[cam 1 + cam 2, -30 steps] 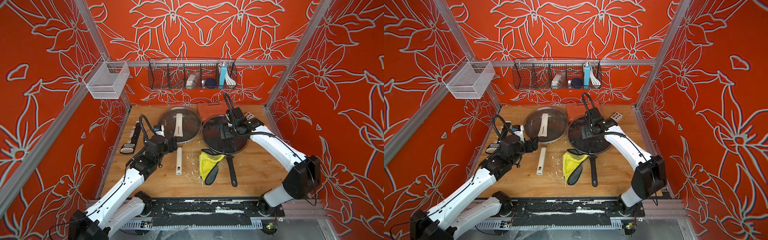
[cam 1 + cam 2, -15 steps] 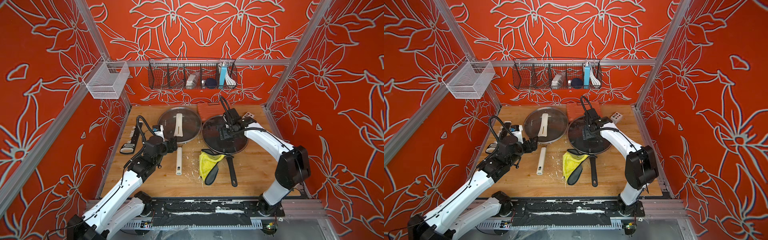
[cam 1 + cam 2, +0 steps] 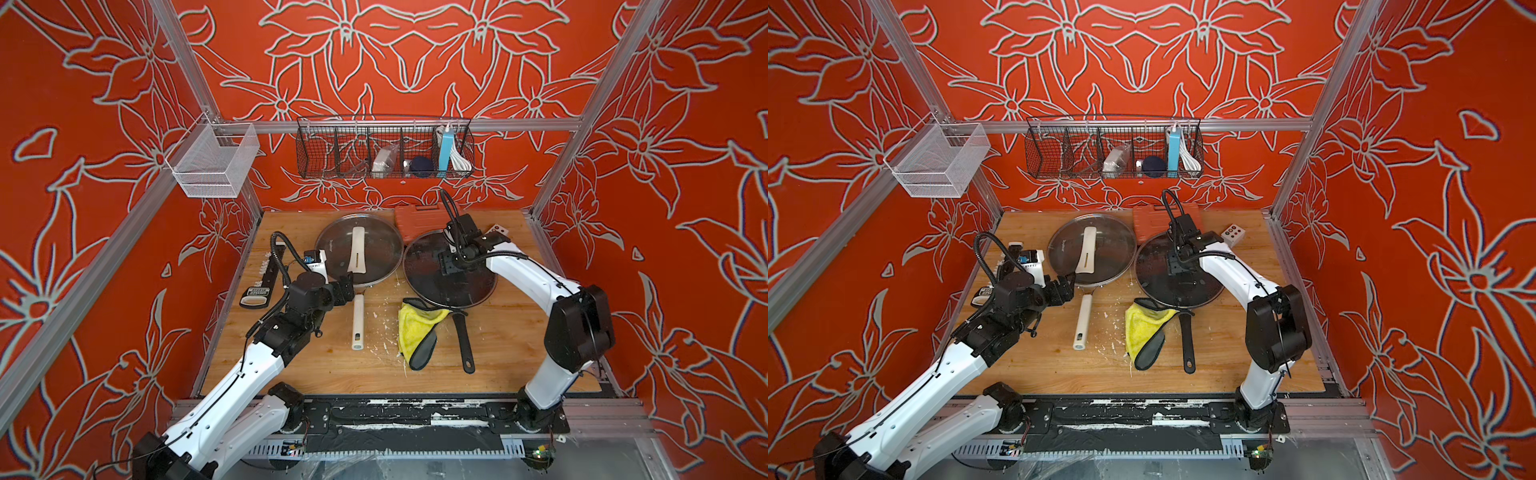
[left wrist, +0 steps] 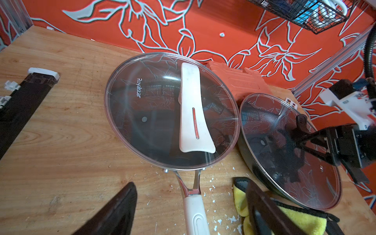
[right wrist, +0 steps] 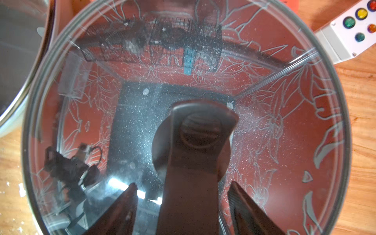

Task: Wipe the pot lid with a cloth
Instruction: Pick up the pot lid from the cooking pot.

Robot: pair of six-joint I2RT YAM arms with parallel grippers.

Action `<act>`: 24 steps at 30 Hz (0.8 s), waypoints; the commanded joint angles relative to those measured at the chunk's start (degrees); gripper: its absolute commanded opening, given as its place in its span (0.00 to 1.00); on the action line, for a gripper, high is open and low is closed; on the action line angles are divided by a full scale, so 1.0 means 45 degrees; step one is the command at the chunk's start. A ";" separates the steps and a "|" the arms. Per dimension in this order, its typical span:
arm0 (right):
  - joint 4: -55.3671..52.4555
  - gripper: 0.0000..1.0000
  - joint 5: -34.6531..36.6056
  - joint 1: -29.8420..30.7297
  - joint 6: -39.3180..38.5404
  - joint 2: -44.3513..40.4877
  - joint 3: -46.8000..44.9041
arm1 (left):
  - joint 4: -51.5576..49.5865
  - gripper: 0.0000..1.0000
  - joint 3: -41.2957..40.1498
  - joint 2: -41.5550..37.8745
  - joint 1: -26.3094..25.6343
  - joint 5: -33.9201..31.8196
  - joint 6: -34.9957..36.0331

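Right gripper [image 5: 182, 184] straddles the black handle [image 5: 201, 130] of the pot lid [image 5: 284, 101], jaws apart, not touching it — left gripper [image 4: 191, 184] gapes wide, left of the cloth [image 3: 411, 328].

I am steering arms [image 3: 257, 365] in a robot test booth, not a real kitchen. Aluminium rails [image 3: 519, 123] frame orange flower-printed walls [image 3: 415, 50]. Beyond my right gripper [image 3: 448, 268] a black wire basket [image 3: 316, 153] hangs on the back rail; up past my left gripper [image 3: 347, 286] hangs a white mesh basket [image 3: 208, 166]. Behind both, the arms stand on a black base plate [image 3: 415, 415] at the wooden tabletop's [image 3: 511, 332] edge.
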 commanded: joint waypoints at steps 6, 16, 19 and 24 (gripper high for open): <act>-0.0414 0.52 -0.0360 -0.0099 0.0027 0.0639 0.0057 | 0.0230 0.83 -0.0093 0.0069 -0.0089 -0.0006 0.0024; -0.0711 0.38 -0.0241 -0.0140 -0.0060 0.1042 0.0372 | 0.0159 0.83 -0.0148 0.0030 -0.0109 -0.0118 0.0057; -0.0782 0.35 -0.0186 -0.0153 -0.0061 0.1126 0.0441 | 0.0166 0.83 -0.0151 0.0011 -0.0109 -0.0157 0.0055; -0.0919 0.26 -0.0045 -0.0148 -0.0042 0.1182 0.0477 | 0.0138 0.83 -0.0151 -0.0009 -0.0128 -0.0177 0.0081</act>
